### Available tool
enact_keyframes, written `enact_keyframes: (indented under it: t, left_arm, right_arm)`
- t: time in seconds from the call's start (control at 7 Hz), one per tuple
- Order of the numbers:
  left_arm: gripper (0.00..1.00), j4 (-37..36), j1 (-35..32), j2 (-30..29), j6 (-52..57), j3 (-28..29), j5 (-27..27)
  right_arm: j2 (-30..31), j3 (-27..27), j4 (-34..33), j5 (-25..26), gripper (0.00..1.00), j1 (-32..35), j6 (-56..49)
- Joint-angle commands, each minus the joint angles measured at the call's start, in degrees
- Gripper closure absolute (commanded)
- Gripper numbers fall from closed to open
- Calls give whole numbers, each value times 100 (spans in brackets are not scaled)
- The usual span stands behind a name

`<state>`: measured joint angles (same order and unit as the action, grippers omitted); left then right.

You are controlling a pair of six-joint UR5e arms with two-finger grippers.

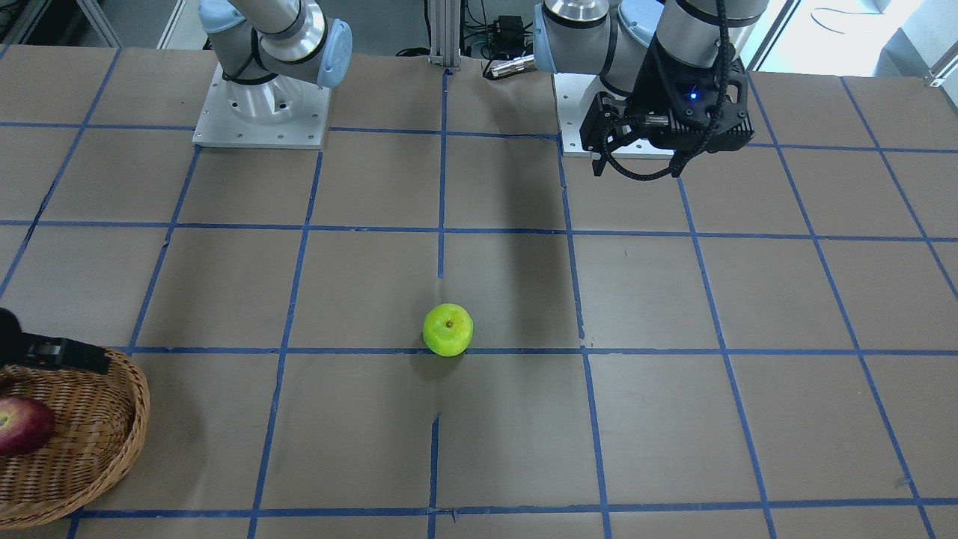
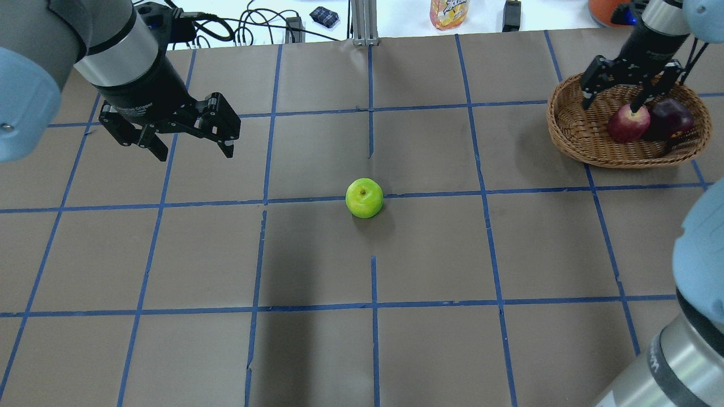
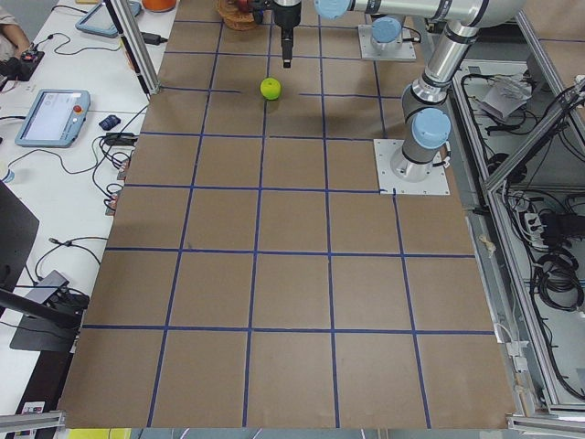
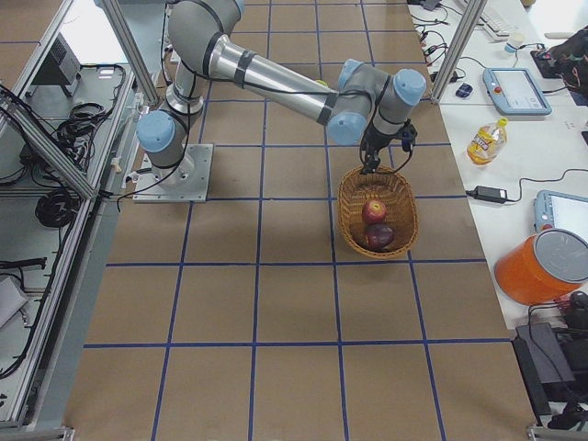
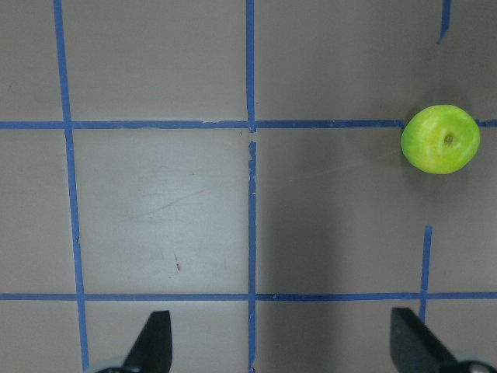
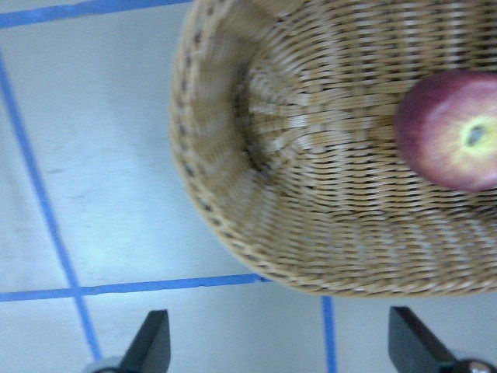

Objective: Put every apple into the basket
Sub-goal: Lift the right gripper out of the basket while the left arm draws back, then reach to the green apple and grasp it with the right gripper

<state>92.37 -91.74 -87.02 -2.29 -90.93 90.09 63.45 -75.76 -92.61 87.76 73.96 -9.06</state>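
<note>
The green apple [image 2: 364, 198] sits alone, stem end up, near the middle of the brown surface [image 2: 430, 254], resting right on one of the blue tape lines [image 2: 509, 193] that divide the surface into squares. Seen from over the robot's shoulders, the wicker basket [image 2: 571, 138] stands in the far right corner. It holds the other two apples side by side and touching: the red apple [image 2: 628, 123], with its yellowish stem end turned up, on the left, and the dark maroon apple [image 2: 673, 116] on the right. The left hand [image 2: 194, 154] hangs above the surface on the far left, well apart from the green apple, with its two fingers spread wide and nothing between them. Its wrist camera looks straight down on bare taped squares, with the green apple off toward the upper right of that view. The right hand [image 2: 611, 106] is over the left part of the basket, its fingers also spread and empty. In the overhead view one finger lines up with the red apple, but whether it touches the fruit cannot be told. The right wrist camera shows the basket's woven wall and thick rim filling most of the frame, the red apple at its right edge, and both fingertips framing the surface just outside the rim. Beyond the far edge, a yellow bottle [image 2: 449, 12] stands on a white bench among cables.
</note>
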Motion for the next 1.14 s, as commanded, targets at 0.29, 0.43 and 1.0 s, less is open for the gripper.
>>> enact_keyframes:
  t: [0.29,0.43,1.0]
  left_arm:
    - [0,9,-10,0,1,-4,8]
    - [0,17,-10,9,1,-4,8]
    - [0,9,-19,0,1,-4,-9]
  right_arm:
    - [98,-18,33,-383,0,2619,3502]
    - [89,-18,33,-470,0,2911,3681]
    - [-595,-18,-721,-726,0,3528,4595]
